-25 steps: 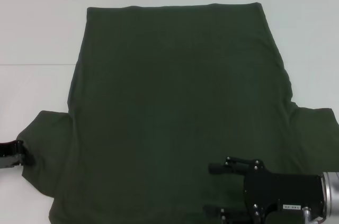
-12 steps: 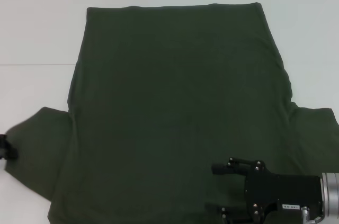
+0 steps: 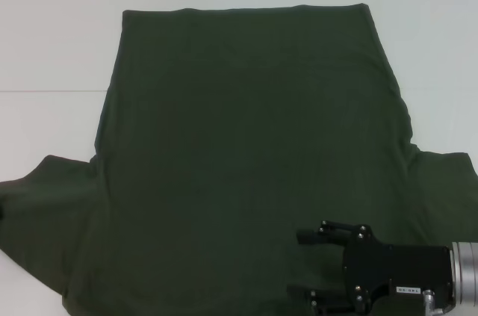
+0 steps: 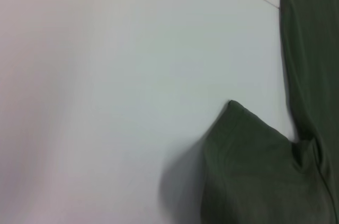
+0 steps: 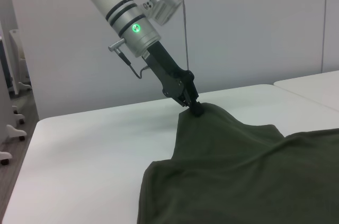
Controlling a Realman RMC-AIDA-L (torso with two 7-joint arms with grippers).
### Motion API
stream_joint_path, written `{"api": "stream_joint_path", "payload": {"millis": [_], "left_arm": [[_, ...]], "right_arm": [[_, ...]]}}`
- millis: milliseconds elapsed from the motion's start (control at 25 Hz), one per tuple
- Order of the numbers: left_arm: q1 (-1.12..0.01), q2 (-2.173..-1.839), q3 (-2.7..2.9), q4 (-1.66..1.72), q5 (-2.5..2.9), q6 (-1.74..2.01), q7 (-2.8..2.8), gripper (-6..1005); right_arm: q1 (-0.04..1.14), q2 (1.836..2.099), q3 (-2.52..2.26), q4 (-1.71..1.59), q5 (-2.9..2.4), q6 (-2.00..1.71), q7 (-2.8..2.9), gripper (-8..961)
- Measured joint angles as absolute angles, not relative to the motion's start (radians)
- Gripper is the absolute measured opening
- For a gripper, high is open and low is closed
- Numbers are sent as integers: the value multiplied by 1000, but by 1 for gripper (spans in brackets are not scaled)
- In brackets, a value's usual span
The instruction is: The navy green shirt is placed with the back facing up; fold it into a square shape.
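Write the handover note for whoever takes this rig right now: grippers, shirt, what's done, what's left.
Left gripper: shut on the tip of the navy green shirt's left sleeve, held just off the white table at the shirt's left edge; it is out of the head view.
Right gripper: open, above the near right part of the shirt, holding nothing.
Navy green shirt: spread flat on the table, plain side up, right sleeve lying out flat.
Done: left sleeve gripped.
Left: every fold; neither sleeve is folded in and the body is not yet squared.
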State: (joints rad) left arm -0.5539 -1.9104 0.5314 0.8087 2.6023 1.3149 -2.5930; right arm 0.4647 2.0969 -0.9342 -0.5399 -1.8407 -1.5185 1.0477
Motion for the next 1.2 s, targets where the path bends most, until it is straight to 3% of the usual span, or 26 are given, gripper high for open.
{"api": "stream_joint_path", "payload": {"millis": [680, 1200], "left_arm": [[-666, -1912, 536, 802, 2563, 1453, -2653, 1], [-757, -1981, 593, 799, 2562, 1456, -2655, 1]], "right_arm": [[469, 2097, -934, -540, -1841, -1519, 1048, 883], [472, 2097, -939, -540, -1839, -1524, 1046, 883]]}}
